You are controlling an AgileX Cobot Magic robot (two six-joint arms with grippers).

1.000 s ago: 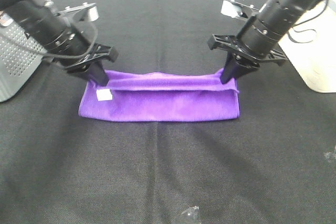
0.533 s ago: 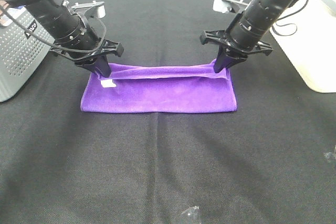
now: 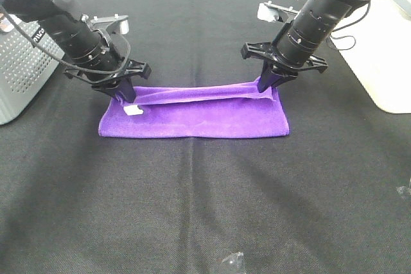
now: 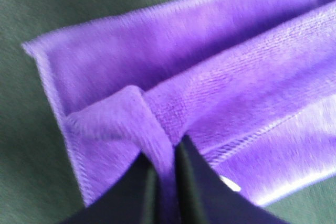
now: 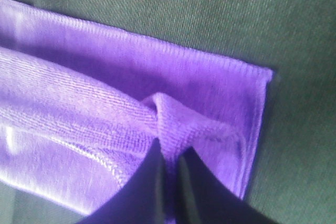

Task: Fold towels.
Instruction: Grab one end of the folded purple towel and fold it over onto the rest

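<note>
The purple towel (image 3: 192, 117) lies on the black table as a long folded band, its top layer stretched between both grippers. A small white tag (image 3: 133, 110) shows near its left end. My left gripper (image 3: 126, 94) is shut on the towel's left far corner; in the left wrist view (image 4: 167, 174) the cloth (image 4: 210, 77) is pinched between the black fingers. My right gripper (image 3: 266, 84) is shut on the right far corner; the right wrist view (image 5: 169, 174) shows the cloth (image 5: 105, 103) bunched between its fingers.
A grey perforated box (image 3: 19, 72) stands at the left edge. A white container (image 3: 382, 56) stands at the right edge, with a cable near the right arm. A small clear object (image 3: 232, 262) lies at the front edge of the black table (image 3: 192, 210).
Both grippers have come down lower, carrying the towel's top layer with them. The front layer shows slightly narrower.
</note>
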